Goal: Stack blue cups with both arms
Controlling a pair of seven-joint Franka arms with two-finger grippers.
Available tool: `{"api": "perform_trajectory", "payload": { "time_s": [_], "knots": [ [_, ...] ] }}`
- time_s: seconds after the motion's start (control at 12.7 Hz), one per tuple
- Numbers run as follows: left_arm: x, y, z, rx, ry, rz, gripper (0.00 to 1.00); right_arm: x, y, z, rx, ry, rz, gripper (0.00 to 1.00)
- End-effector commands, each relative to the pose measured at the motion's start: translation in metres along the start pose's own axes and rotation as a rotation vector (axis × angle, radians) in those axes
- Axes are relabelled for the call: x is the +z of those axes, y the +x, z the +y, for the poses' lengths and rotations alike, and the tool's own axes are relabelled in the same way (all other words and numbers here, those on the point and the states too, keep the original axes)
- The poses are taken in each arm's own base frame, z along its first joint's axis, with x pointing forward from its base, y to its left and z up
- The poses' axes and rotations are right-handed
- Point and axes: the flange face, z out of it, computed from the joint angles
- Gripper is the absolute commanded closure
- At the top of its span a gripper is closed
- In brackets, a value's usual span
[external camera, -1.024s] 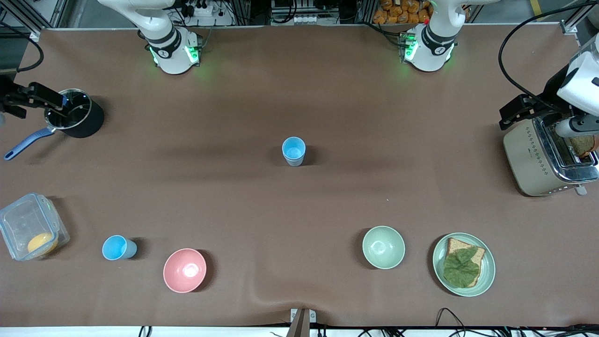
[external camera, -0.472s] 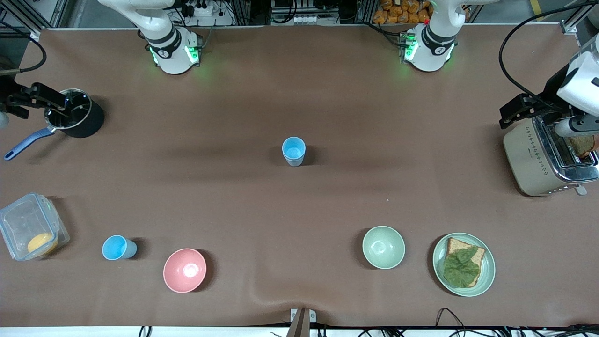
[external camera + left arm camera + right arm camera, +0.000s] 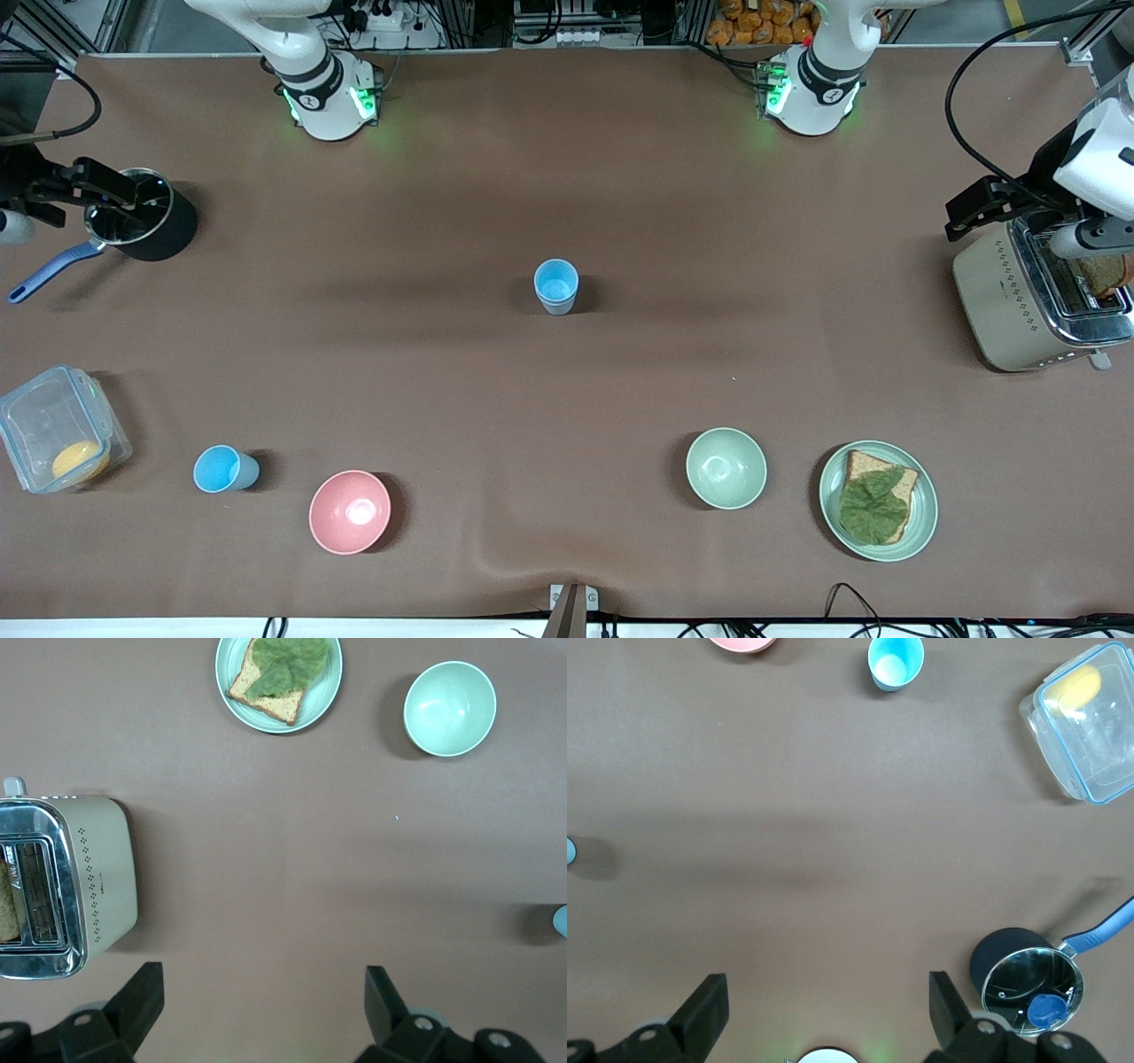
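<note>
Right gripper [image 3: 111,190] shifted over pot [image 3: 151,226]; blue cups [image 3: 555,285] well apart.

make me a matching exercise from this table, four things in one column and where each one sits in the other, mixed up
Things:
1. sky-blue cup
2. grey-blue cup
3. pale green bowl
4. toaster

Places:
A. middle of the table, alone
B. at the left arm's end of the table, under the left gripper
C. between the clear container and the pink bowl
D. beside the plate of bread and lettuce

Pairs: 1-C, 2-A, 3-D, 4-B
</note>
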Motion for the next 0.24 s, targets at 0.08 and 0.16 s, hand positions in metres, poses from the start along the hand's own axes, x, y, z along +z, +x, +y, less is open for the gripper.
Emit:
{"api": "perform_trajectory", "payload": {
  "time_s": [0.08, 0.16],
  "knots": [
    [-0.0047, -0.0048, -0.0044, 0.021, -0.008, -0.008, 0.0, -0.004, -0.0027, 0.0003, 0.002, -0.013, 0.014, 0.0],
    [-0.0048, -0.0049, -0.0036, 0.021, -0.008, -0.008, 0.0, -0.0037, -0.002, -0.0013, -0.001, -0.013, 0.017, 0.0]
  ]
}}
